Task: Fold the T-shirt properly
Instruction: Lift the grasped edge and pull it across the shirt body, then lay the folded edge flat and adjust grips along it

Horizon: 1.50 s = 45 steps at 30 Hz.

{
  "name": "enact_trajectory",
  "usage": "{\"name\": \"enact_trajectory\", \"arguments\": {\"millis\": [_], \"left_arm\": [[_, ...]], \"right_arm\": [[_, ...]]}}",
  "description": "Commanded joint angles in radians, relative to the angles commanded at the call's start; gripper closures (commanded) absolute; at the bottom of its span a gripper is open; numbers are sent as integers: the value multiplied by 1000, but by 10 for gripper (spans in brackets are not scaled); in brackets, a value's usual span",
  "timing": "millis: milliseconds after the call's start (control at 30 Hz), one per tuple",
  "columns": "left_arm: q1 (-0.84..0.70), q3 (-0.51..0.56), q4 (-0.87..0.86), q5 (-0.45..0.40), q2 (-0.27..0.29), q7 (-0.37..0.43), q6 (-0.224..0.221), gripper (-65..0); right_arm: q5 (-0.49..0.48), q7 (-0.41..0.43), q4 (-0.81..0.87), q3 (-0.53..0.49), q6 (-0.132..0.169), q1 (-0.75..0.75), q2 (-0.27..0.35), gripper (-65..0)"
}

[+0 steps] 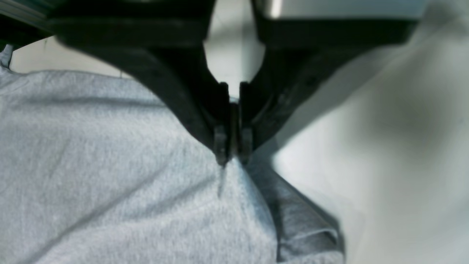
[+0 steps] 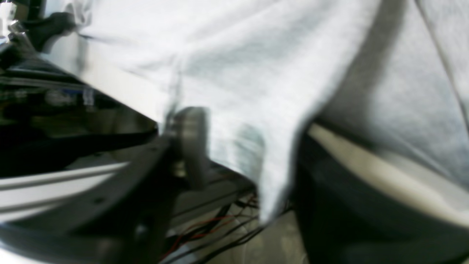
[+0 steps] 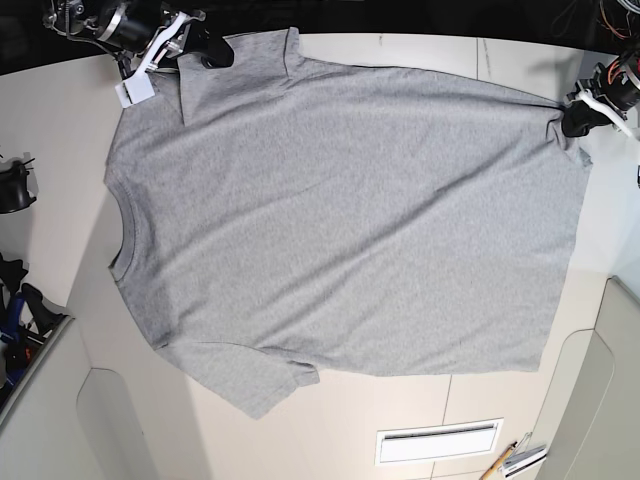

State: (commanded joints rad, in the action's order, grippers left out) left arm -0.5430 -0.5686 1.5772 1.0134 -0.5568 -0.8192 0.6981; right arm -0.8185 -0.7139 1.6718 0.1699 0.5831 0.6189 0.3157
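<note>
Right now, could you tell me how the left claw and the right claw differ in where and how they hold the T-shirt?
The left claw is shut on the T-shirt at a hem corner, on the base view's right; the right claw sits at the far sleeve, on that view's left. The left claw's pinch shows sharply; the right claw's closure is blurred and cannot be judged. Both work the same far edge.

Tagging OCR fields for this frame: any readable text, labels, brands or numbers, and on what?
None readable in any view.
Light heather-grey cotton T-shirt: the upward face is plain, no print shows.
Small white tag by the right gripper at the far sleeve: blank or too small to tell.
White slotted panel in the pale table: no marking visible.
Both wrist views are too blurred to show any text.
</note>
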Motion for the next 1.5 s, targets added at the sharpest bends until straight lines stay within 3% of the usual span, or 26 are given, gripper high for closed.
{"name": "enact_trajectory", "arguments": {"millis": [33,67,233,367,567,833,1167,1333,1500], "left_arm": [[0,0,0,0,0,0,0,0],[0,0,0,0,0,0,0,0],[0,0,0,0,-1,-2,0,0],[0,0,0,0,-3,-2,0,0],[14,-2,0,60,-43,-16,0,0],[57,-2,0,61,-61,-16,0,0],[178,-2,0,-20,-61,-12,0,0],[180,-2,-2,-143,-61,113,0,0],[181,-2,-16,-180,-58,166,0,0]], "right_arm": [[-1,0,0,0,0,-7,0,-10],[0,-2,0,0,0,-18,0,0],[-2,-24,28,7,2,-86,0,0],[-8,-33,143,18,8,-97,0,0],[0,-34,266,21,8,-98,0,0],[45,-35,276,25,8,-273,0,0],[59,-35,118,24,8,-525,1,0],[59,-35,21,24,8,-620,3,0],[59,-35,-55,-3,8,-676,3,0]]}}
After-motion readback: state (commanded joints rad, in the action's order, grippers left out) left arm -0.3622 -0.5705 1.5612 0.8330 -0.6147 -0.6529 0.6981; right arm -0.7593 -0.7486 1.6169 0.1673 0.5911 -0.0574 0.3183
